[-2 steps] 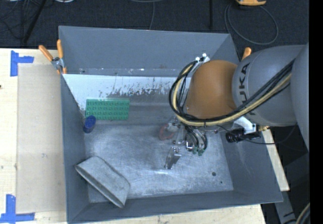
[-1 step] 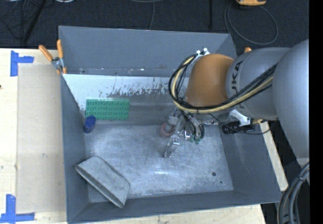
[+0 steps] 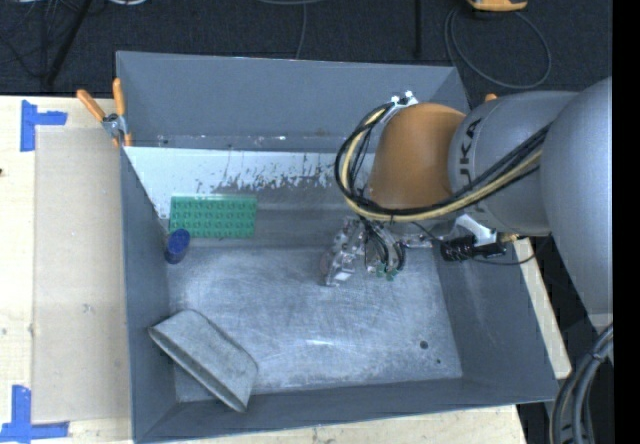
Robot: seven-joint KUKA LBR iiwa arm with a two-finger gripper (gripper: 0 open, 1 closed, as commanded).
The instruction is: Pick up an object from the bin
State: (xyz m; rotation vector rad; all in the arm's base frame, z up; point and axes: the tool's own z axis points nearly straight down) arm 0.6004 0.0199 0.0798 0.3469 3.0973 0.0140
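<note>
The grey metal bin (image 3: 300, 102) holds 3 loose things, all in its left half. A flat green studded plate (image 3: 212, 216) lies against the foot of the back wall at the left. A small blue cap (image 3: 177, 247) sits just beside the plate's front left corner, close to the left wall. A grey slab (image 3: 205, 357) lies tilted in the front left corner, 1 end near the front wall.

The gripper (image 3: 345, 267) hangs low near the middle of the bin, over scuffed bare floor, well apart from all 3 things; the green plate is the nearest, off to its left. Its tip is a tangle of metal and small wires, partly covered by the orange cover (image 3: 415, 157) and the looped cables (image 3: 350, 162), so I cannot tell whether it is spread or pressed together, nor whether it touches the floor. Nothing can be made out in its grip.

The arm (image 3: 560, 162) comes in over the right rim and hides part of the right wall and the back right corner. Bare floor stretches in front of the gripper to the front wall, and to its left as far as the plate and slab.
</note>
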